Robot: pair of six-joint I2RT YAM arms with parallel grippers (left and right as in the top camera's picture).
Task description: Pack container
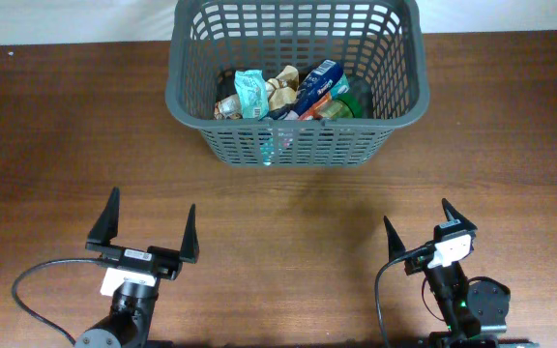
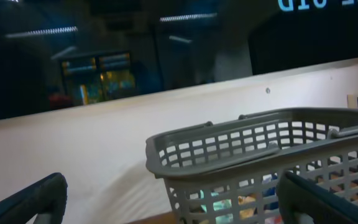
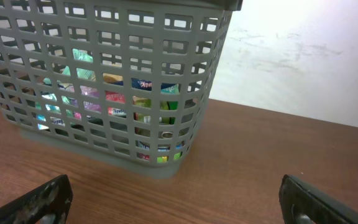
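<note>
The container is a large dark grey lattice basket at the back middle of the wooden table. It holds several snack packets, among them a teal one, a tan one and a blue one. It also shows in the left wrist view and the right wrist view, packets visible through the slots. My left gripper is open and empty near the front left. My right gripper is open and empty near the front right. Both are well away from the container.
The brown wooden table runs between the grippers and the container. A white wall stands behind the table's far edge. A black cable loops beside the left arm's base.
</note>
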